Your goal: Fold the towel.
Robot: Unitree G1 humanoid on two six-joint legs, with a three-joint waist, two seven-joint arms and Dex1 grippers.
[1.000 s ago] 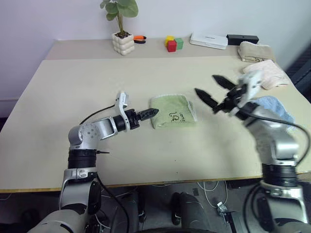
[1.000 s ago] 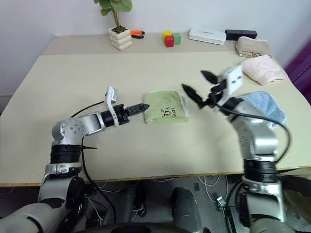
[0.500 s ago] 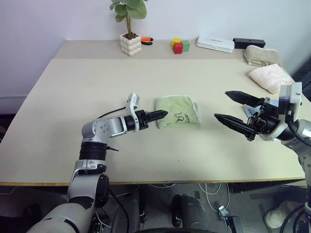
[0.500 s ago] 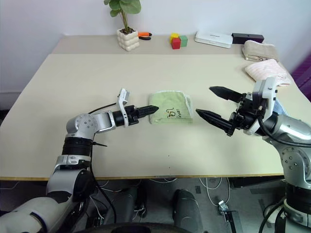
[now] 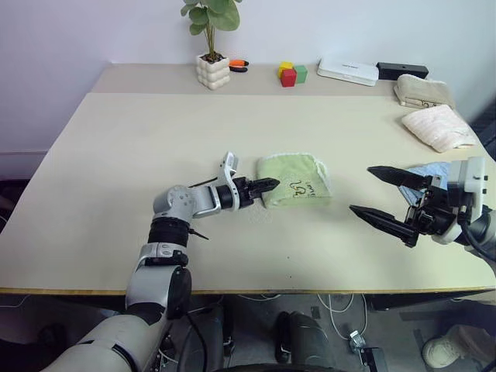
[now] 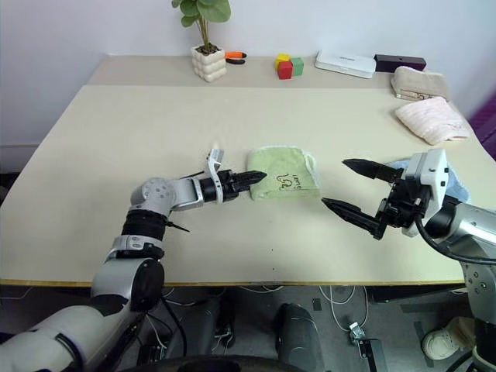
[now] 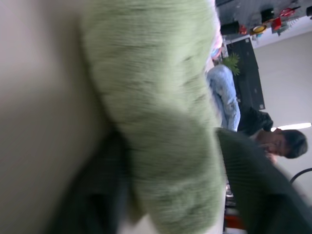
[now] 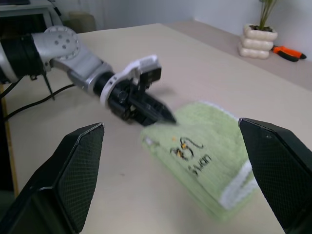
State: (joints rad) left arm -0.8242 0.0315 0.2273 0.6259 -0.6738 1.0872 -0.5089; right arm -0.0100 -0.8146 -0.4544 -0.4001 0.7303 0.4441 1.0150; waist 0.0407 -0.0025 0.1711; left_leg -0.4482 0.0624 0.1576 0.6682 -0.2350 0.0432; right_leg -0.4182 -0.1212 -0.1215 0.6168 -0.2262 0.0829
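- While the towel lies folded into a small wad near the middle of the table, the left pincer is the nearer one by far: its tips sit right at the towel's edge at 9 o'clock.
- From that pincer the towel lies straight ahead, toward 3 o'clock, and its longer side runs along the same 9-to-3 line.
- From the left wrist, green terry bulges between the two dark fingers, so I judge the left pincer clenched on the towel's near edge, jaws only partly closed around the thick cloth.
- Off toward 4 o'clock of the towel and well apart from it, the right pincer hangs above the table, released, jaws spread wide and holding nothing; its tips point back toward the towel, at about 10 o'clock.
- My reading is that the coming move rests on the left grip: the pinched edge would travel across the wad toward 3 o'clock, along the long side.
- A slip seems possible, since the bite looks shallow.
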